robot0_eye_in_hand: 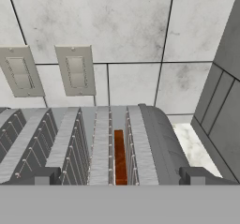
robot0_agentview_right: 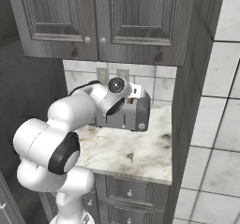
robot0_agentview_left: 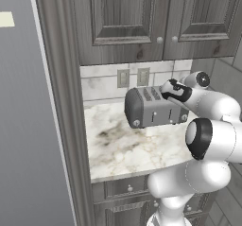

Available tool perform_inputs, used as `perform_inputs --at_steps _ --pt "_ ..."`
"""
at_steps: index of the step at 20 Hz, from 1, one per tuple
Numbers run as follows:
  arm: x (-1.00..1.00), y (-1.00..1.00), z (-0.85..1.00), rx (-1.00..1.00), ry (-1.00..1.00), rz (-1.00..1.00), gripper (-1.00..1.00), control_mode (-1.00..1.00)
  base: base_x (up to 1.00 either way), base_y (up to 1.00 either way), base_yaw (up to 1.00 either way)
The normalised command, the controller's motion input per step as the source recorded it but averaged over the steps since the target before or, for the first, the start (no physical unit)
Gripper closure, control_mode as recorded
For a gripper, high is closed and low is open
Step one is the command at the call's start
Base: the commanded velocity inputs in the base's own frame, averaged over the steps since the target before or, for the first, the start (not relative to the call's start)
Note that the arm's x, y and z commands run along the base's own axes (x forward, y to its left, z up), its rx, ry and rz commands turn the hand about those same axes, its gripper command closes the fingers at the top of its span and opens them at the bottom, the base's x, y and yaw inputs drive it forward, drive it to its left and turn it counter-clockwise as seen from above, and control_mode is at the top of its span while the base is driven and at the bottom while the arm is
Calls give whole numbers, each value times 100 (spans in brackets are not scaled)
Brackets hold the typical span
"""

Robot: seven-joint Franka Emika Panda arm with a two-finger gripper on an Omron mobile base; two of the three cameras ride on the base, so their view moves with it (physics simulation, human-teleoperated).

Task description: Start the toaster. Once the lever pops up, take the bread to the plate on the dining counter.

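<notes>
Fingers (robot0_eye_in_hand: pixel 120 176) spread wide, nothing between them, hanging over the right end of the toaster (robot0_agentview_left: pixel 153 107); in the hand view the two dark tips straddle the last slot, where the bread (robot0_eye_in_hand: pixel 120 155) sits deep, a brown slice seen edge-on; three more slots run off to the left, apparently bare. From the base views the hand (robot0_agentview_left: pixel 176 91) is over the top of the toaster, which stands on the marble surface (robot0_agentview_left: pixel 127 147) near the tiled wall, under grey cabinets (robot0_agentview_left: pixel 142 17); two wall switches (robot0_eye_in_hand: pixel 47 70) sit behind it.

Judgement: the step in hand is waiting for the toaster to pop up, so the target is the bread in the slot, not a lever; the fingers are already over it; best to wait above the slot until the lever pops up, then grip the bread; pushing sideways could slide the toaster along the surface. Which lever serves this slot I cannot tell; plate and dining counter lie elsewhere.
</notes>
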Motion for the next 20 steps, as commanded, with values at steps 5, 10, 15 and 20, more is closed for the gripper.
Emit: perform_inputs --at_steps 5,10,15,20 --pt "0 0 0 0 0 0 -100 -100 0 0 0" --pt "0 0 0 0 0 0 -100 -100 0 0 0" --pt "0 0 0 0 0 0 -100 -100 0 0 0" --pt "0 0 0 0 0 0 -100 -100 0 0 0"
